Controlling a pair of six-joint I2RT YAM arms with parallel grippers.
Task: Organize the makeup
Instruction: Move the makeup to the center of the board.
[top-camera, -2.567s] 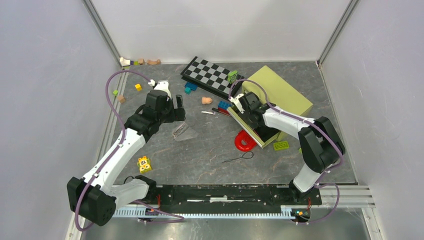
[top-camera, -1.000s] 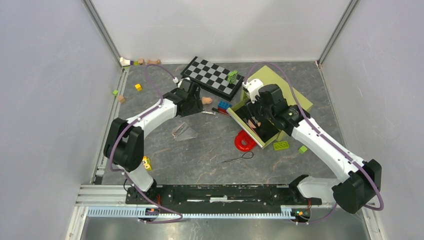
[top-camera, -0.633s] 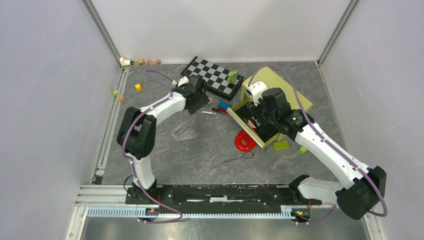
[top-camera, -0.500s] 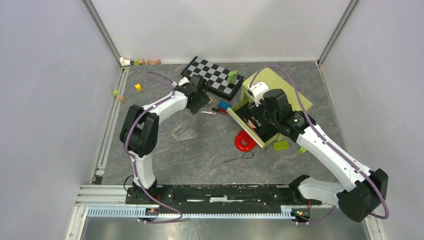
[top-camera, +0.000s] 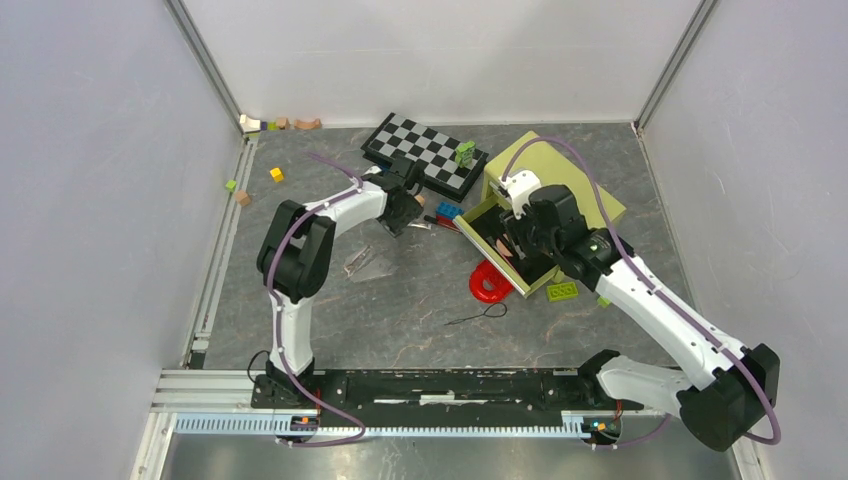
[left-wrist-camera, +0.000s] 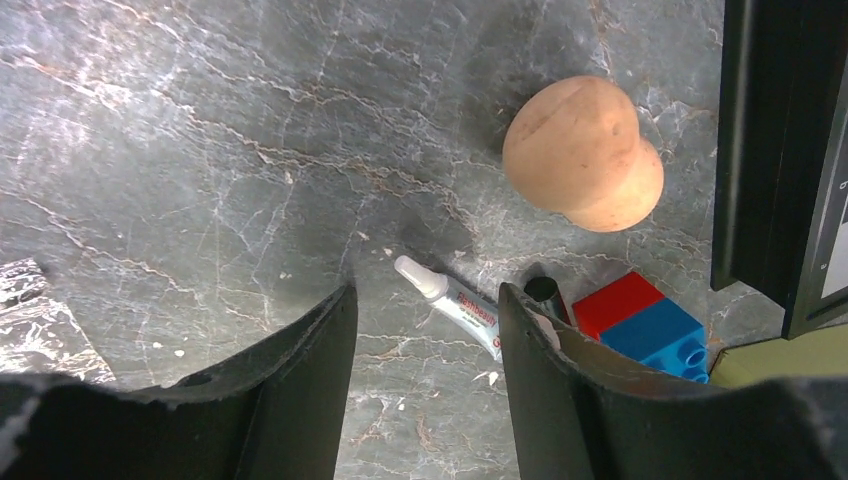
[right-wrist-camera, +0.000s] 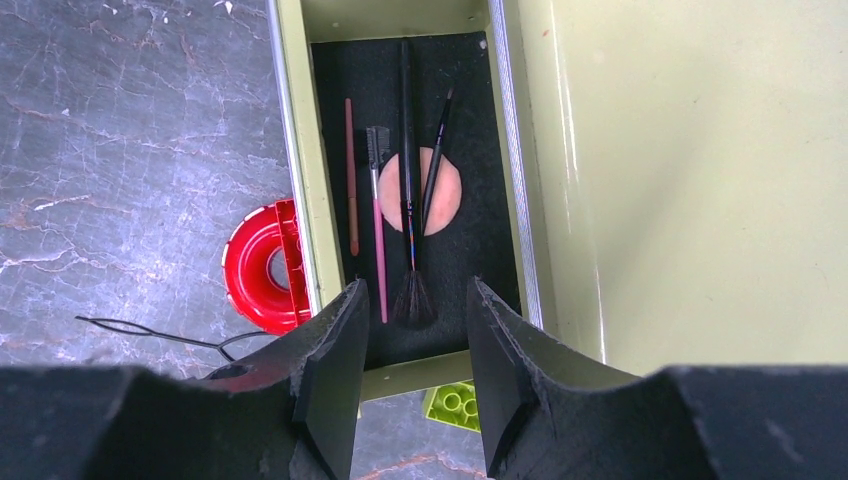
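Upper centre of the overhead view: the left gripper (top-camera: 407, 207) reaches out low over the grey marbled table (top-camera: 400, 310), just in front of the chessboard (top-camera: 425, 155).
Left jaws: partly apart, gripping nothing. Whether the fingers touch the table cannot be told.
Between the left fingers, left wrist view: the nozzle end of a small white tube (left-wrist-camera: 458, 305) with red print lies flat on the table. Its other end passes behind the finger on the right of the frame.
Upper right of the left wrist view: a gourd-shaped peach sponge (left-wrist-camera: 582, 153) lies on the table beyond the tube, apart from it.
Lower right of the left wrist view: a red and blue brick (left-wrist-camera: 640, 322) sits just beside the tube's hidden end.
Right of centre in the overhead view: the right gripper (top-camera: 515, 240) hangs above an open olive-green box.
Right jaws: partly apart and empty.
Middle of the right wrist view: the box's narrow black-lined tray (right-wrist-camera: 300, 200) runs up the frame, with the flat olive-green lid (right-wrist-camera: 700, 180) to its right.
Makeup in the tray: a round peach puff (right-wrist-camera: 450, 200) lies flat on the lining. Across it lie a long black brush (right-wrist-camera: 407, 150) with bristles toward the bottom of the frame, a thin black brush (right-wrist-camera: 437, 150) to its right, and a pink-handled comb brush (right-wrist-camera: 378, 230) to its left.
Left side of the tray: a thin pink pencil (right-wrist-camera: 350, 175) lies parallel to the brushes, off the puff.
Left of the tray: a red horseshoe-shaped piece (right-wrist-camera: 262, 265) lies on the table against the outer wall.
Bottom of the right wrist view: a green brick (right-wrist-camera: 458, 405) lies just past the tray's near end.
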